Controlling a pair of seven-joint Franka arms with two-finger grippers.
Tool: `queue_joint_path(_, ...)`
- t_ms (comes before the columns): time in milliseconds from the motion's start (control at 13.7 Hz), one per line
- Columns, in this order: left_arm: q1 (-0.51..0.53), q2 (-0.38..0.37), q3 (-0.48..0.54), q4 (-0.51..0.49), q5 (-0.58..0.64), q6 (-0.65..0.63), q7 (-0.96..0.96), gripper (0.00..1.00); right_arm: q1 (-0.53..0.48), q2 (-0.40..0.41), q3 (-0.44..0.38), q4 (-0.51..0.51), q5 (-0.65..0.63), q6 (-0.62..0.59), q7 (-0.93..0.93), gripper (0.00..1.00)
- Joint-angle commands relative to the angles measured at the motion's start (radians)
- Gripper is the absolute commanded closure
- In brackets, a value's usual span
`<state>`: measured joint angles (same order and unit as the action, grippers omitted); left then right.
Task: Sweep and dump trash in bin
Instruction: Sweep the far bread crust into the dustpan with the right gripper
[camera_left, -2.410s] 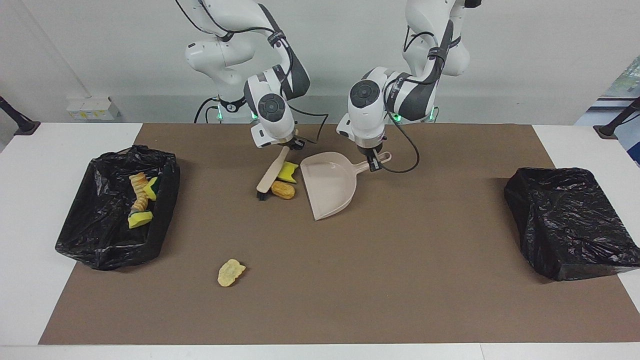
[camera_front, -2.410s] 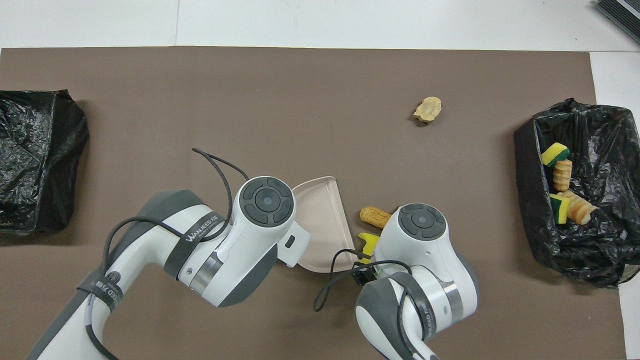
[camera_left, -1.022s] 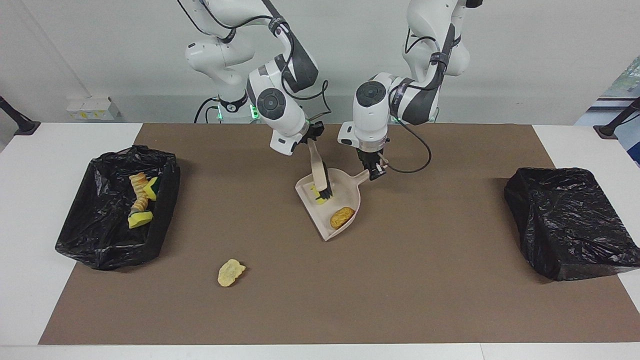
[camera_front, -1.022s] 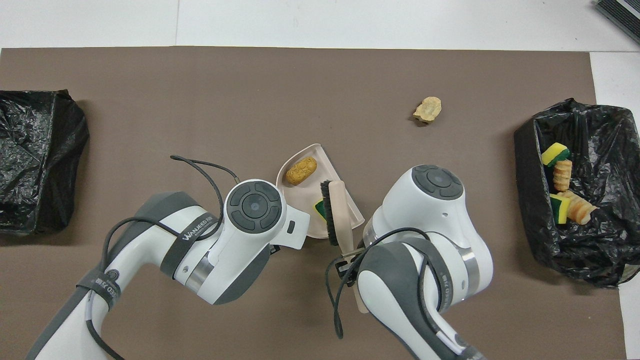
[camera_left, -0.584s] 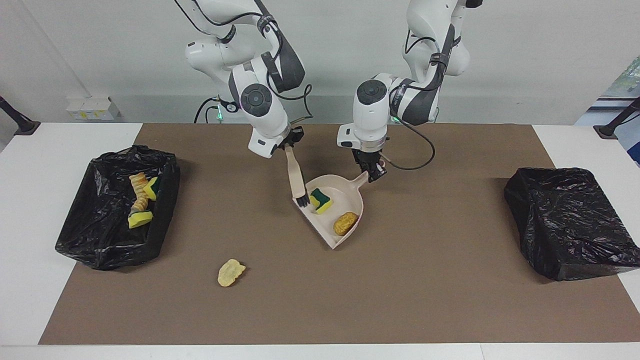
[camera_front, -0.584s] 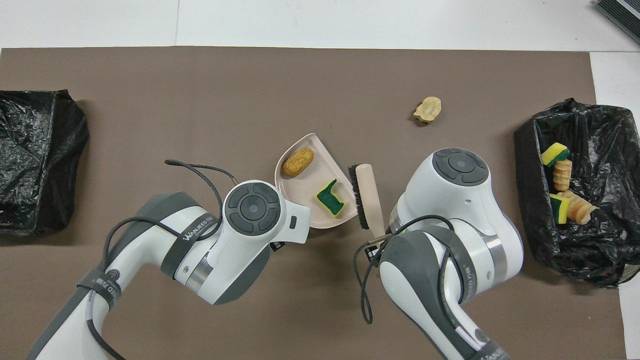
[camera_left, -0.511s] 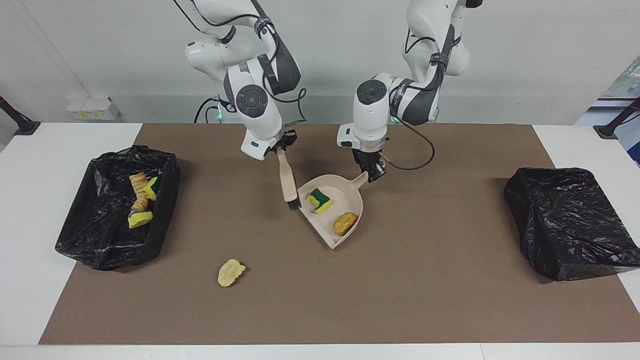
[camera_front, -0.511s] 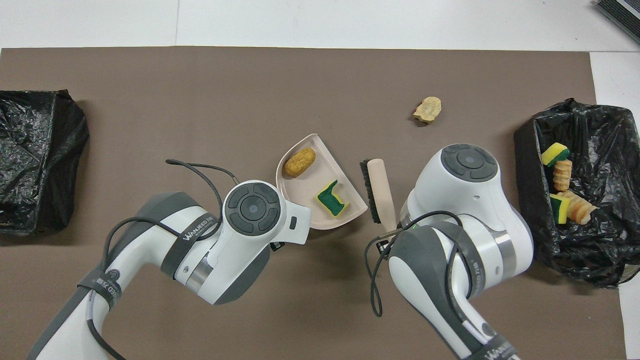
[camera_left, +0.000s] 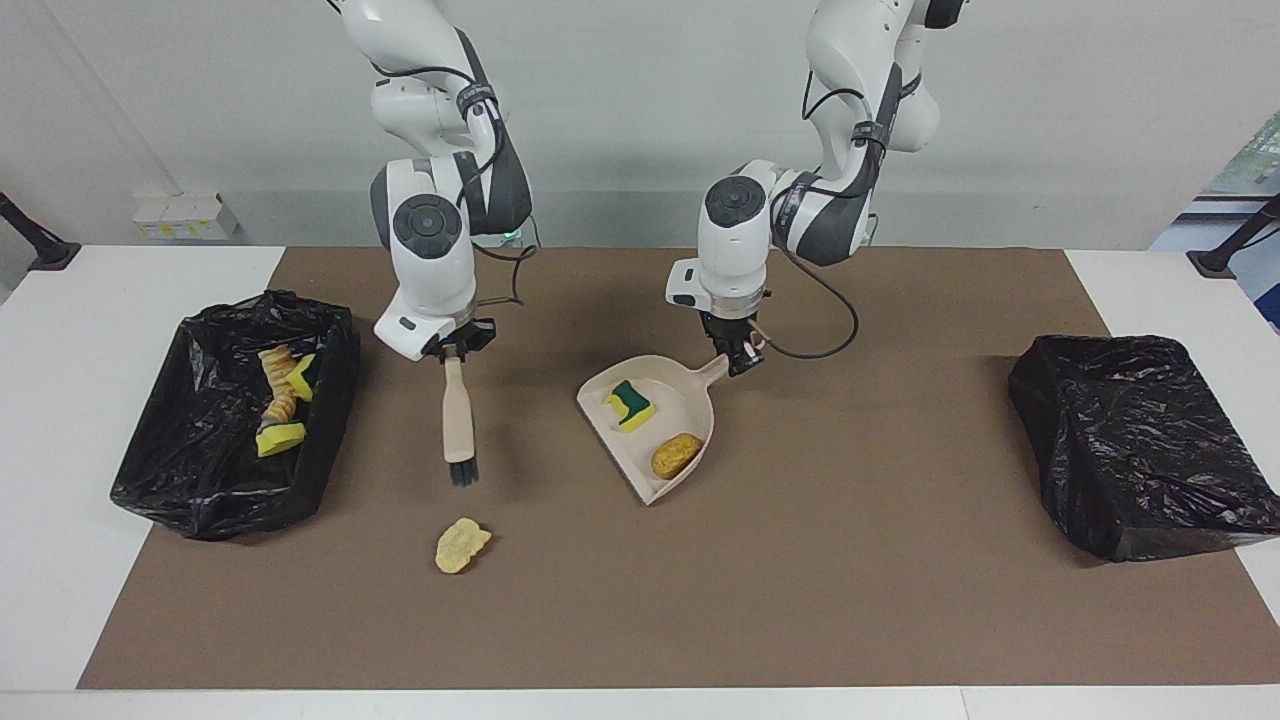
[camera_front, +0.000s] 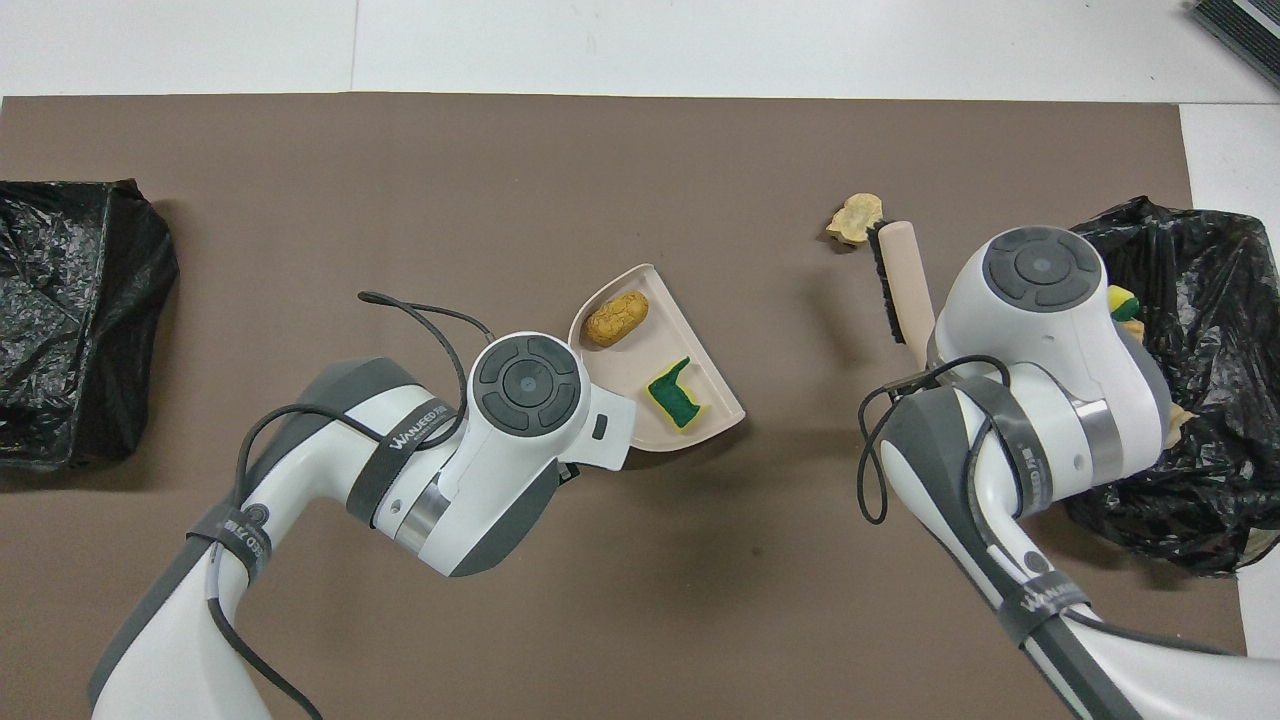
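Observation:
My left gripper (camera_left: 740, 358) is shut on the handle of the beige dustpan (camera_left: 683, 408), held a little above the mat. In the pan lie a yellow-green sponge chunk (camera_left: 632, 403) and a golden-brown bread-like piece (camera_left: 676, 455). My right gripper (camera_left: 455, 350) is shut on the handle of the beige brush (camera_left: 458, 420), which hangs bristles down over the mat beside a pale yellow lump (camera_left: 462, 544). In the overhead view the brush (camera_front: 900, 280) tip is next to the lump (camera_front: 855, 217), and the dustpan (camera_front: 640, 365) carries both pieces. Several scraps (camera_left: 280, 400) lie in the open black-lined bin (camera_left: 200, 470).
The open bin (camera_front: 1200, 250) stands at the right arm's end of the table. A closed black bag-covered box (camera_left: 1140, 440) stands at the left arm's end. A brown mat (camera_left: 800, 580) covers the table.
The brush swept the sponge and bread piece into the dustpan. My right arm then carried the brush toward the bin's end, over to the lump. The dustpan lifted and shifted slightly.

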<state>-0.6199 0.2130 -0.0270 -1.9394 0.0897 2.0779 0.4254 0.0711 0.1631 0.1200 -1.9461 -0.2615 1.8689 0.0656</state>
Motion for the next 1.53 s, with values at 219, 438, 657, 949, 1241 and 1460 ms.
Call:
queue_joint_path(219, 0.0, 0.014, -0.001, 0.036, -0.016, -0.059, 0.104, 1.0, -0.019, 0.28, 0.013, 0.273, -0.235, -0.002, -0.007, 1.0)
queue_joint_path(438, -0.001, 0.014, -0.002, 0.028, -0.018, -0.053, 0.102, 1.0, -0.011, 0.371, 0.017, 0.341, -0.346, -0.001, -0.007, 1.0)
queue_joint_path(657, -0.001, 0.013, -0.001, 0.02, -0.019, -0.047, 0.098, 1.0, -0.008, 0.38, 0.021, 0.34, -0.3, -0.011, -0.006, 1.0)
queue_joint_path(949, 0.003, 0.011, -0.001, 0.01, -0.019, -0.03, 0.081, 1.0, 0.042, 0.369, 0.023, 0.297, -0.168, -0.059, -0.006, 1.0)
queue_joint_path(1241, 0.006, 0.008, -0.001, -0.003, -0.019, -0.027, 0.081, 1.0, 0.117, 0.342, 0.026, 0.279, -0.02, -0.148, -0.016, 1.0)
queue_joint_path(1460, 0.008, 0.005, -0.001, -0.012, -0.019, -0.027, 0.082, 1.0, 0.141, 0.302, 0.064, 0.204, 0.037, -0.148, -0.12, 1.0)
